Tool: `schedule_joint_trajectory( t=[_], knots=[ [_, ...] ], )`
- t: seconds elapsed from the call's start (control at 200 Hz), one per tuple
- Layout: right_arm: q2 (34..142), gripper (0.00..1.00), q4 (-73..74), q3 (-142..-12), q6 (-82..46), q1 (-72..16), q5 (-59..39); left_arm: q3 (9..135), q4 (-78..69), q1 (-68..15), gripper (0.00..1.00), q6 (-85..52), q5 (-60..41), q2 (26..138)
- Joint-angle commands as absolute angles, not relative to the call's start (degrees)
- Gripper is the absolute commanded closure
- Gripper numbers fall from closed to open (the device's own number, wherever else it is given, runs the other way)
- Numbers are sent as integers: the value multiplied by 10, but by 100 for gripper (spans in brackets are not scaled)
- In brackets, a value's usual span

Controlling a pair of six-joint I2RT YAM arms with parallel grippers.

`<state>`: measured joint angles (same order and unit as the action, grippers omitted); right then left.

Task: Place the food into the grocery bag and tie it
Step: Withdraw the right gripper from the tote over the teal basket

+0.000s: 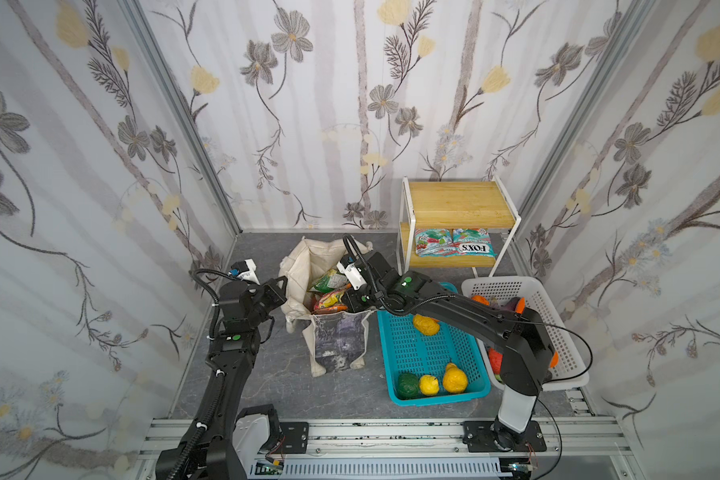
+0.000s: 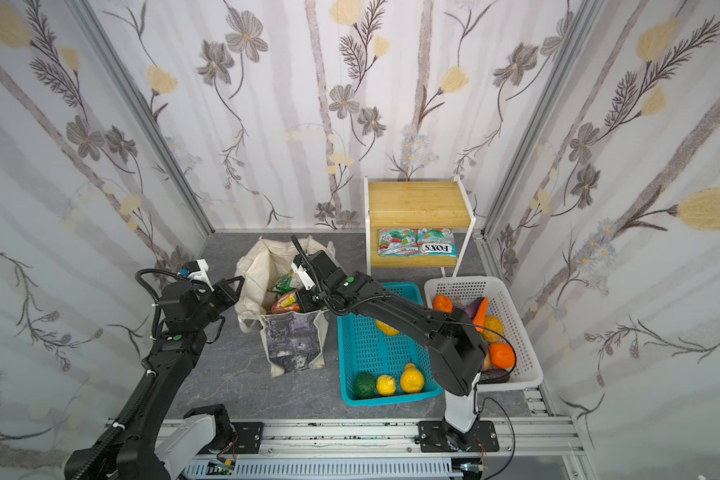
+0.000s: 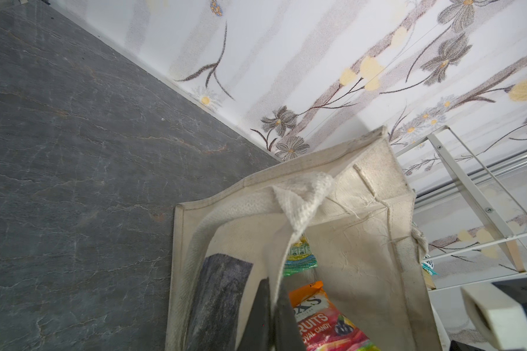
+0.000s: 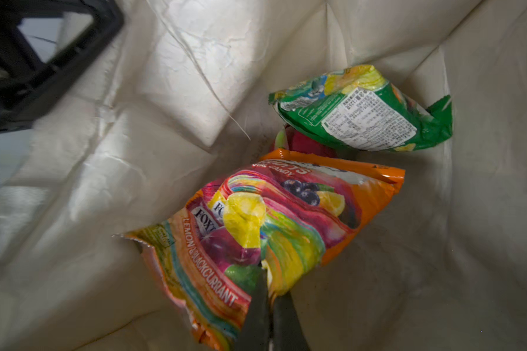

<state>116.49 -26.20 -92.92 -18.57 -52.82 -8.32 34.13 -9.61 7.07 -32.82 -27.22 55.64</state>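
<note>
1. The grocery bag (image 1: 304, 266) (image 2: 262, 266) is stood upright on the grey table (image 1: 267, 374), in the middle of the scene. Its mouth is open and its dark printed panel is turned to the near side.
2. The left gripper (image 1: 282, 286) (image 3: 271, 291) is set at the bag's left rim. Its fingers are pressed together on a cream strip of the bag (handle or hem cannot be told).
3. The right gripper (image 4: 268, 285) is placed inside the bag's mouth, reached in from the right. It is clamped on the edge of the orange snack packet (image 4: 286, 218) (image 1: 329, 301), which is held tilted within the bag.
4. A green snack packet (image 4: 362, 118) (image 1: 329, 280) is seen in the bag beyond the orange one, label side up. A pink toy fruit (image 4: 305, 142) is partly covered by both packets.
5. The teal basket (image 1: 441, 397) is set just right of the bag. One yellow toy fruit (image 1: 426, 324) is lying at its far end. A green toy fruit (image 1: 408, 384) and two more yellow ones are lying at its near end.
6. The white basket (image 1: 499, 284) is placed right of the teal one, with orange and purple toys in it (largely hidden by the right arm).
7. Two teal packets (image 1: 454, 243) are laid side by side on the lower board of the wooden shelf (image 1: 458, 203) at the far right.
</note>
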Motion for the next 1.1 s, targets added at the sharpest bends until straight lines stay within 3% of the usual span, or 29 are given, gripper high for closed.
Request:
schedule_joint_trajectory(
  t=[0.0,0.04,0.145,0.325,0.52,0.705,0.834,0.939,1.014,1.069,1.094],
  knots=[
    [1192,100,-303,-957,-161,-536,-34,342,-121,71,100,-327,-277,559],
    [1200,98,-316,-965,-159,-537,-24,342,-120,71,100,-328,-278,560],
    [1201,77,-328,-974,-158,-538,-9,342,-120,71,100,-329,-279,562],
    [1157,33,-315,-967,-179,-538,18,341,-120,71,100,-327,-277,561],
    [1044,15,-237,-875,-249,-533,120,342,-120,72,100,-327,-277,559],
    [940,12,-138,-729,-334,-486,132,342,-120,71,100,-328,-278,559],
    [918,14,-62,-651,-355,-453,80,342,-120,71,100,-329,-278,560],
    [937,22,-41,-642,-367,-445,32,342,-121,71,100,-329,-279,562],
    [959,58,-29,-652,-369,-445,11,344,-119,70,100,-325,-279,559],
    [971,96,-25,-666,-370,-448,-7,346,-115,60,100,-311,-267,547],
    [973,100,-28,-675,-372,-452,-10,348,-111,52,100,-305,-254,542]
  ],
)
